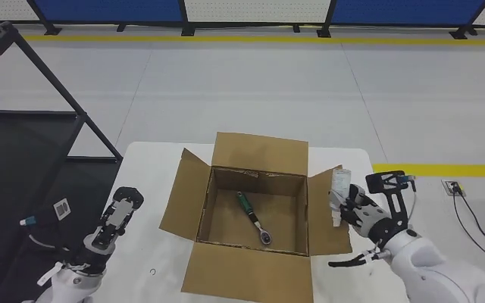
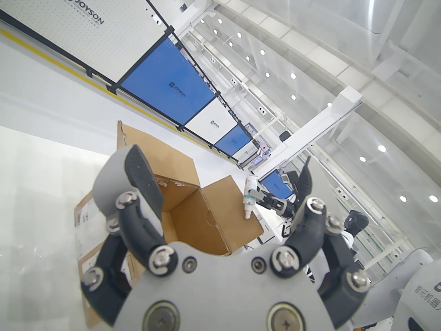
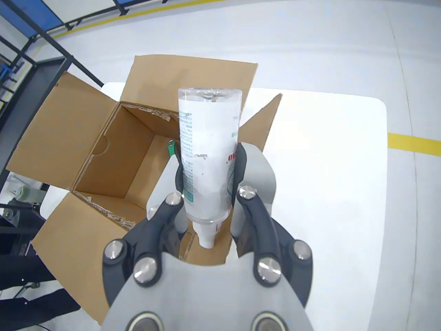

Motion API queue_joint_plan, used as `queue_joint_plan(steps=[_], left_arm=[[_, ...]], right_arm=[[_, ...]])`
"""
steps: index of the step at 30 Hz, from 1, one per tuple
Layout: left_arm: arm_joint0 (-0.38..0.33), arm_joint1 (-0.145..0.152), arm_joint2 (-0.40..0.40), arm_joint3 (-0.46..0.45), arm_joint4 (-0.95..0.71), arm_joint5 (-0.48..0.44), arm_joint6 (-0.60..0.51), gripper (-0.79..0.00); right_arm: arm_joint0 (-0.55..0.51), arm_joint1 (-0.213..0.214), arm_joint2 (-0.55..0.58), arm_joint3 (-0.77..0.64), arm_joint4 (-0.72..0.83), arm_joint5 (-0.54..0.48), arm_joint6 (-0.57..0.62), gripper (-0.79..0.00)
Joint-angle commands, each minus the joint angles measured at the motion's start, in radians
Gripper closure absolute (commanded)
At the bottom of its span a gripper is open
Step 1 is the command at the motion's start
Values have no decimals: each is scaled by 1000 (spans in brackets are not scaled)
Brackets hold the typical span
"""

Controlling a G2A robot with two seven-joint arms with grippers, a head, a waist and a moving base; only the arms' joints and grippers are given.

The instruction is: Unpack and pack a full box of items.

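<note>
The right gripper [image 3: 209, 165] clamps a clear white-labelled plastic bottle [image 3: 206, 132] above the right flap of the brown cardboard box [image 1: 250, 155]; the left gripper [image 2: 220, 168], fingers spread apart, is beside the box

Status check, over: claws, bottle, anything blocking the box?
Right claw shut on bottle, above a side flap of the box. Left claw open, empty, beside box. Wrench lies on box floor; flaps folded out.

The box [image 1: 261, 154] sits mid-frame on the table [image 1: 151, 163], a wrench [image 1: 253, 216] inside. A bottle [image 1: 340, 195] is at the box's right flap; the left gripper [image 1: 126, 198] is at lower left.
</note>
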Motion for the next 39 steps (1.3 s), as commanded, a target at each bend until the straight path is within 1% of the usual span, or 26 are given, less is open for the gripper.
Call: queue_joint_plan(steps=[1,8,11,13,15,18,24,28,30,34,37,39], left_arm=[[-8,0,6,-4,4,5,4,-785],[-23,2,25,-9,23,16,16,-785],[-27,2,32,-9,32,19,22,-785],[-28,2,37,-12,38,22,27,-785],[-26,2,41,-15,44,25,32,-785],[-24,2,44,-20,53,27,40,-785],[-13,3,44,-31,57,34,54,-785],[-12,3,57,-40,66,38,56,-785],[-14,3,66,-43,72,41,57,-785],[-16,3,81,-51,80,43,60,-785],[-14,3,87,-57,85,46,65,-785],[-11,3,90,-59,88,47,69,-785]], right_arm=[[-40,2,66,5,32,-14,-15,0],[-119,5,196,49,103,-22,-53,0],[-134,7,227,92,127,-43,-57,0],[-133,9,227,132,142,-69,-51,0],[-116,12,214,185,140,-79,-31,0],[-61,17,174,283,124,-91,7,0],[29,21,100,489,81,-104,10,0],[72,26,70,591,70,-143,34,0],[96,29,55,636,39,-153,41,0],[131,31,33,702,24,-174,39,0],[155,34,21,739,-7,-162,46,0],[173,36,7,765,-48,-132,55,0]])
